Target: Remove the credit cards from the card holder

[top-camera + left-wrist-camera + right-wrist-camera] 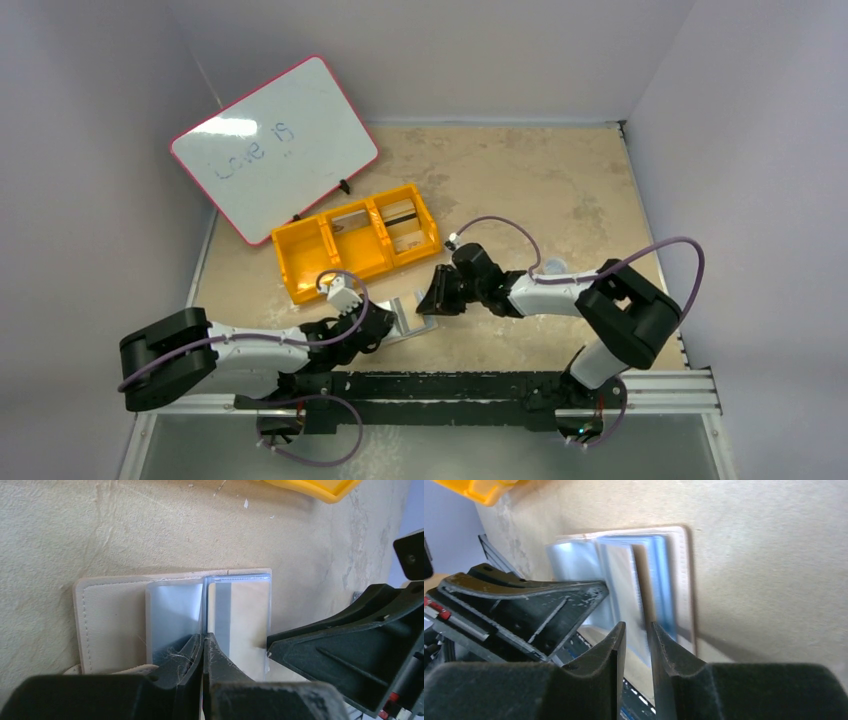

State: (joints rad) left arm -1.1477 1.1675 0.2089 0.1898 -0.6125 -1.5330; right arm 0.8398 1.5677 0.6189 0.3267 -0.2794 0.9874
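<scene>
The card holder (409, 318) lies open on the table between both grippers, tan outside (107, 622) with light-blue inner panels (175, 612). A tan credit card (246, 625) with a grey stripe sits in its right panel. My left gripper (204, 637) is shut, its tips at the holder's middle fold; whether it pinches a panel I cannot tell. My right gripper (637, 626) has its jaws slightly apart at the raised panels (624, 585), and a blurred tan card edge (642, 580) reaches its tips. One of its fingers (345, 640) touches the right panel's edge.
A yellow three-compartment bin (355, 245) stands just behind the holder. A pink-rimmed whiteboard (275, 145) leans at the back left. The arms' black mounting rail (450, 385) runs along the near edge. Walls close in the table's sides.
</scene>
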